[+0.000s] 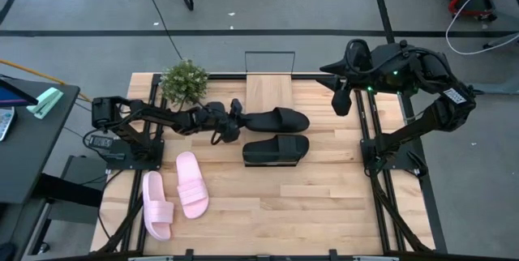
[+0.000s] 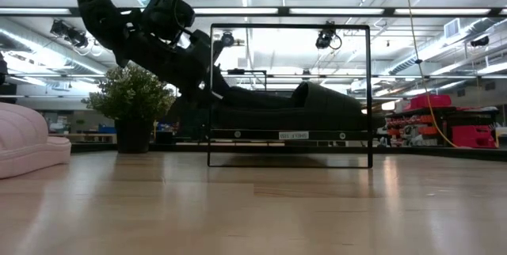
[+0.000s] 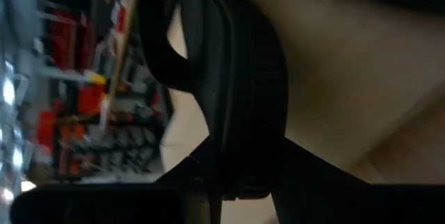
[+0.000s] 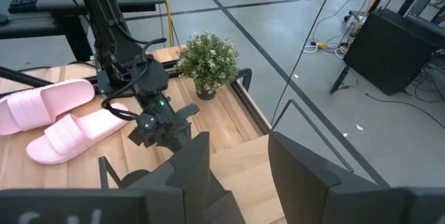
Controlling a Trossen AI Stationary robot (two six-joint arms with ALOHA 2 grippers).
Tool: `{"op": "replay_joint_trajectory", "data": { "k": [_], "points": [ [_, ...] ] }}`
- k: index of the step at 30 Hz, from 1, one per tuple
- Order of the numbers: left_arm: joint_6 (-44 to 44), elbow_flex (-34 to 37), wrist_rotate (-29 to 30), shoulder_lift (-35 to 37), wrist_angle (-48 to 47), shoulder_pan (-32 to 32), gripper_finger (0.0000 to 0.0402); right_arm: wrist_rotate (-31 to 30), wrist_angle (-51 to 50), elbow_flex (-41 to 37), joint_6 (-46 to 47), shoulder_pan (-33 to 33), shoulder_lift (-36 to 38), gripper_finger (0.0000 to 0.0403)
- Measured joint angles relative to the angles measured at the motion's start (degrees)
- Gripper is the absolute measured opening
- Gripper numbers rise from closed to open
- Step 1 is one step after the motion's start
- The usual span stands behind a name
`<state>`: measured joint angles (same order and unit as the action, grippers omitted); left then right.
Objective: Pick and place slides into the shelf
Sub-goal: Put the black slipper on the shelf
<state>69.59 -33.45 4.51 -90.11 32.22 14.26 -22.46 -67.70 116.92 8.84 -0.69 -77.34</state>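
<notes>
Pink slide (image 2: 28,140) looms at the low cam's near edge; it's 1 of 2 pink slides (image 1: 174,194) lying side by side on the table (image 1: 324,204), toward 7 o'clock from centre in the high view.

1 black slide (image 1: 277,120) is in the left gripper (image 1: 238,121), fingers clamped on its heel end, toe pointing to 3 o'clock. Left wrist cam shows the sole edge pinched between the fingers (image 3: 201,182). Low view has it raised off the wood, just behind the shelf's near wire frame. 2nd black slide (image 1: 276,149) lies flat just beside it, at 6 o'clock from the held 1.

Shelf (image 1: 268,91) sits at the table's 12 o'clock edge, the 2nd black slide on its board; the held slide is over the board.

Potted plant (image 1: 184,81) stands at 9 o'clock from the shelf, near the left arm.

Right gripper (image 1: 341,99) hangs at 3 o'clock from the shelf, fingers (image 4: 198,161) apart, holding nothing.
</notes>
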Motion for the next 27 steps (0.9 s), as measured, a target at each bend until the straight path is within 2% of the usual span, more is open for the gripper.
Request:
{"op": "replay_joint_trajectory", "data": {
  "k": [6, 11, 18, 27],
  "points": [
    [-1.20, 0.00, -0.12, 0.00, -5.60, 0.09, 0.0117, -0.01, -0.01, 0.00, -0.05, 0.00, 0.00, 0.0150],
    [-1.45, 0.00, -3.88, 0.00, -6.99, 0.04, 0.0113, -0.02, -0.01, 0.00, -0.83, -0.86, 0.00, 0.0149],
    [-1.67, 0.00, -4.56, 0.02, -7.52, 0.01, 0.0110, 0.00, -0.02, 0.00, -1.46, -1.84, 0.00, 0.0149],
    [-5.80, 0.00, -5.03, 0.02, -7.90, 0.04, 0.0164, 0.02, -0.02, 0.00, -1.49, -1.84, 0.00, 0.0149]
  ]
}}
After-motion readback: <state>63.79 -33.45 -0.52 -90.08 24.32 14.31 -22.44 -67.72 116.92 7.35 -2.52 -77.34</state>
